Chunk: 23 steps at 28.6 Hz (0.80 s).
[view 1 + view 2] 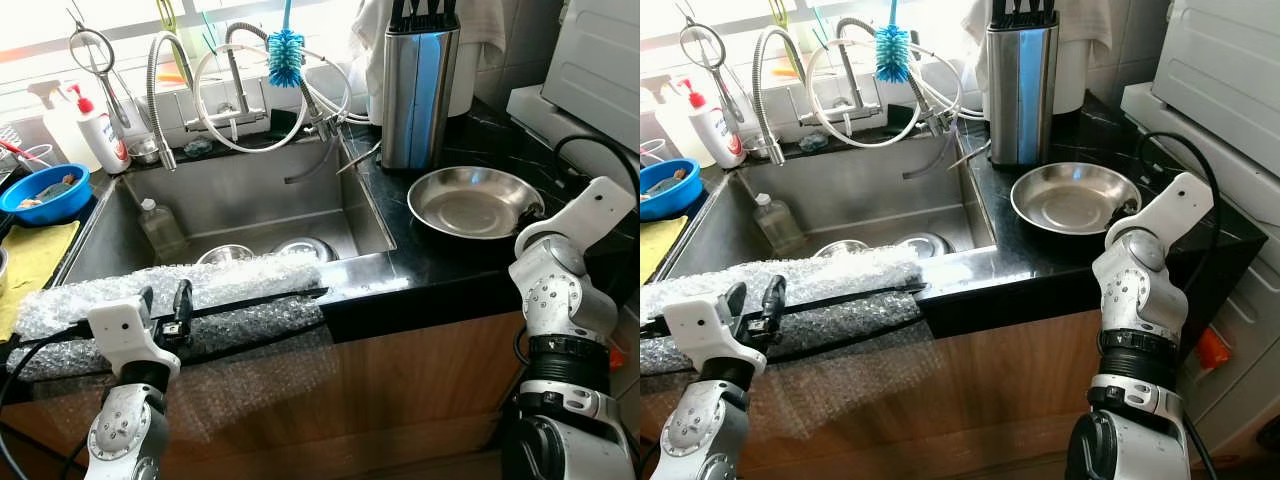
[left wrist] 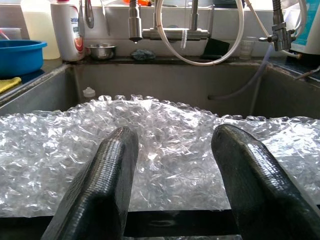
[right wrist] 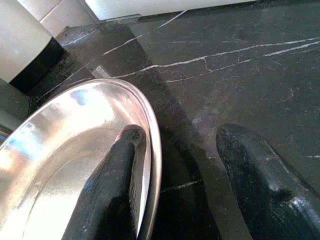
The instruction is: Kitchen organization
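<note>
A sheet of bubble wrap [image 1: 235, 283] lies along the front edge of the sink, held down by a black strap. My left gripper [image 1: 165, 302] hovers just in front of it and is open; its two fingers [image 2: 107, 170] stand apart with the wrap [image 2: 175, 125] beyond them. On the black counter to the right sits a shallow steel bowl [image 1: 470, 200]. My right gripper [image 3: 185, 140] is open at that bowl's near right rim [image 3: 150, 130], with one finger inside the bowl and the other over the counter.
The sink [image 1: 250, 190] holds steel bowls [image 1: 225, 254] and a plastic bottle [image 1: 160, 228]. A steel knife block [image 1: 418, 90] stands behind the bowl. On the left are a blue bowl [image 1: 45, 192], a soap bottle [image 1: 105, 130] and a yellow cloth [image 1: 35, 255]. A white appliance [image 1: 1230, 70] stands far right.
</note>
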{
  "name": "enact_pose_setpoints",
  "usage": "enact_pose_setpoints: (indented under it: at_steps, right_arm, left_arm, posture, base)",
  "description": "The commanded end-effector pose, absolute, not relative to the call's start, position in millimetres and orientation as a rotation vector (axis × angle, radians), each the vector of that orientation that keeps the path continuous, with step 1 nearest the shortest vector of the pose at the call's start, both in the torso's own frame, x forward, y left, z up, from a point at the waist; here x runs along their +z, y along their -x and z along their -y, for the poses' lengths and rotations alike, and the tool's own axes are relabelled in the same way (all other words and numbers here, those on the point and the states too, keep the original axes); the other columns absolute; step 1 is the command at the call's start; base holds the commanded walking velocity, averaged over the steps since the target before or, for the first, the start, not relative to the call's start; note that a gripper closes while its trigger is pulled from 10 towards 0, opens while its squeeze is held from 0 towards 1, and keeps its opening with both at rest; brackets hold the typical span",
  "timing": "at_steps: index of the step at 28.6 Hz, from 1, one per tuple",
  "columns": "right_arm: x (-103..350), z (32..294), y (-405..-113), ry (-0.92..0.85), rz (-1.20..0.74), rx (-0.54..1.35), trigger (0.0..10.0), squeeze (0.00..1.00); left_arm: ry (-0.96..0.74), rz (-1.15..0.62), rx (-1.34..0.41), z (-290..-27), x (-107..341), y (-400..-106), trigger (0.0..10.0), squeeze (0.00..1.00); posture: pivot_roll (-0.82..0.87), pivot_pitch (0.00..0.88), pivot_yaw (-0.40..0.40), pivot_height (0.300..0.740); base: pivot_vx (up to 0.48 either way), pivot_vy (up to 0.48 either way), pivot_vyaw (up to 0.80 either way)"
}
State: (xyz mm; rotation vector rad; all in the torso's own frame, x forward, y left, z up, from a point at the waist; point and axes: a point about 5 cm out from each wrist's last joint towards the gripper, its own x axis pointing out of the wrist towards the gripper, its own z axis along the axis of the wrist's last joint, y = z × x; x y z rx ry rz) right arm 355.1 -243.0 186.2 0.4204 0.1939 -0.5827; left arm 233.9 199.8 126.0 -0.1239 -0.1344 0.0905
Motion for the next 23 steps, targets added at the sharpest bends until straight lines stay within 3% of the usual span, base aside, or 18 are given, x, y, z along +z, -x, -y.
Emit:
enact_pose_setpoints:
  at_steps: [1, 11, 12, 23]
  right_arm:
    - [189.8, 236.7, -360.6, -0.392, -0.220, -0.557, 10.0, 0.00]
    - [188.3, 237.3, -361.5, -0.342, -0.238, -0.546, 10.0, 0.00]
    - [188.4, 237.4, -361.5, -0.345, -0.237, -0.547, 0.2, 0.00]
    - [189.4, 241.0, -360.4, -0.347, -0.221, -0.573, 0.0, 0.00]
  left_arm:
    - [0.113, 0.109, 0.090, -201.9, 122.6, -235.3, 10.0, 0.00]
    - [0.113, 0.092, 0.085, -200.4, 120.7, -235.0, 10.0, 0.00]
    - [0.112, 0.088, 0.081, -199.8, 120.2, -235.2, 10.0, 0.00]
    - [0.108, 0.070, 0.064, -197.0, 118.5, -235.9, 10.0, 0.00]
  posture:
    - [-0.10, 0.000, 0.118, 0.740]
    - [-0.10, 0.000, 0.116, 0.740]
    - [-0.10, 0.000, 0.116, 0.740]
    - [-0.10, 0.000, 0.116, 0.740]
  base:
    - [0.000, 0.000, 0.00]
    - [0.000, 0.000, 0.00]
    - [0.000, 0.000, 0.00]
    - [0.000, 0.000, 0.00]
